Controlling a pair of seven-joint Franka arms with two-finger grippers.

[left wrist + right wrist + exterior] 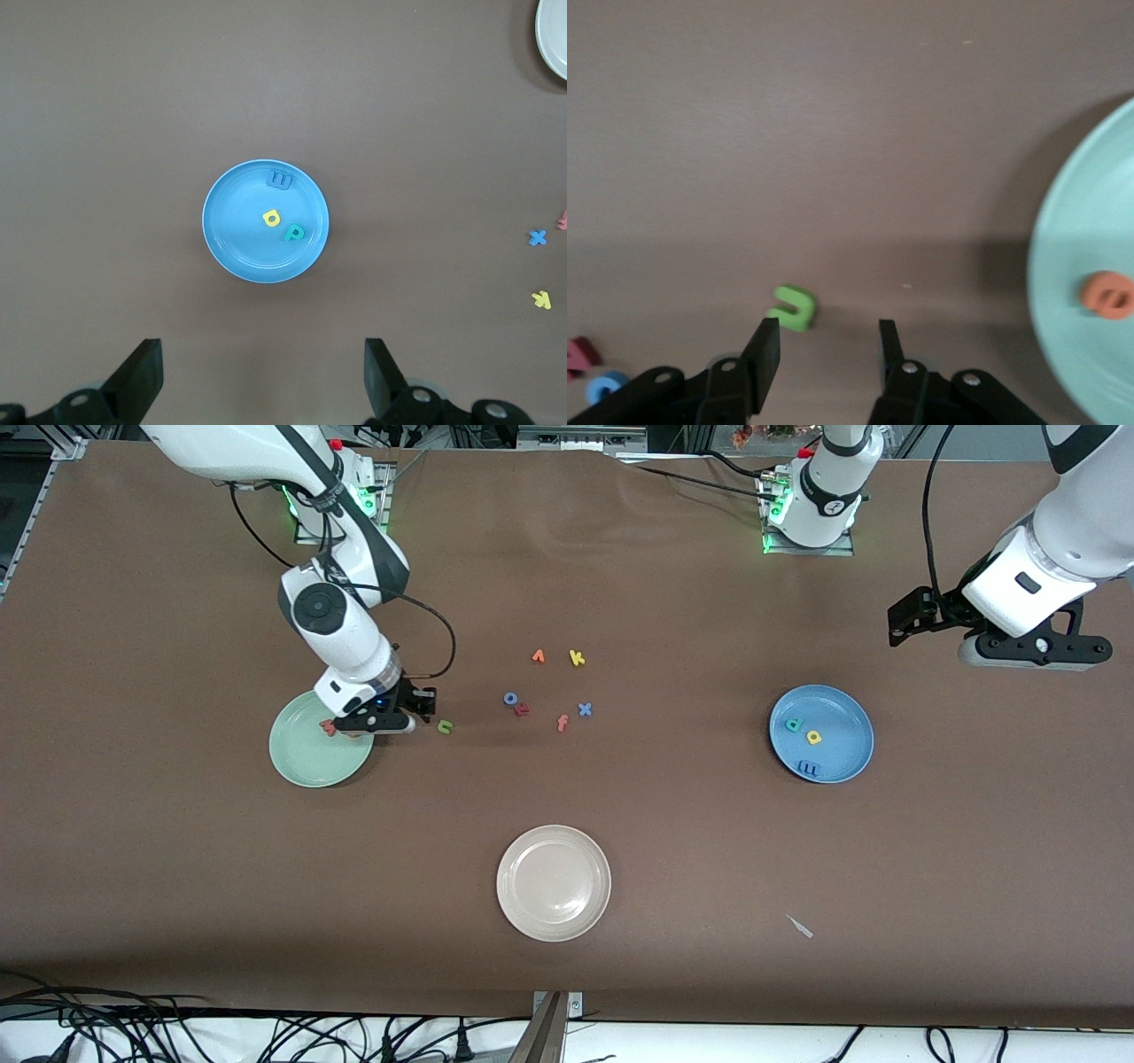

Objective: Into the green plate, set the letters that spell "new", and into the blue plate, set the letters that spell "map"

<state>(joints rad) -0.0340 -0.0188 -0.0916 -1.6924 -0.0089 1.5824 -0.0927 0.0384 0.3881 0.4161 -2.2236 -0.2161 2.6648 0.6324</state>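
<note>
At the right arm's end of the bench:

1. Green plate (pixel 301 772). Holds the orange e (pixel 329 727), which lies flat near the rim, just beside the right jaws. Two of the three "new" letters, the e and the red w, are home.
2. Right jaws. They are parted with nothing between them and hang low over the plate's rim and the bare bench next to it. The stance suits a reach for the next letter.
3. Green n (pixel 445 727). Flat on the bench, just ahead of the right jaws and off to one finger's side, apart from them. Probably the next pick, being the closest.
4. Loose cluster, farther out from the right jaws than the n.
   - Red-pink a (pixel 522 709), touching or nearly touching the blue o (pixel 510 699). It is a spare, so the crowding hardly matters.
   - Orange v (pixel 538 656), yellow k (pixel 577 658), pink f (pixel 563 723) and blue x (pixel 585 709) are spares.
5. Cream plate (pixel 554 882). Empty, well apart from both pairs of jaws, and not part of the task.
6. Blue plate (pixel 843 726). Carries the blue m (pixel 809 766), the yellow letter (pixel 813 737) and the teal letter (pixel 794 724), each lying separately. "Map" looks complete. The plate sits ahead of the left jaws, centred between them in the wrist view.
7. Left jaws. Spread wide and empty, raised over the bench at the left arm's end. This arm waits.
</note>
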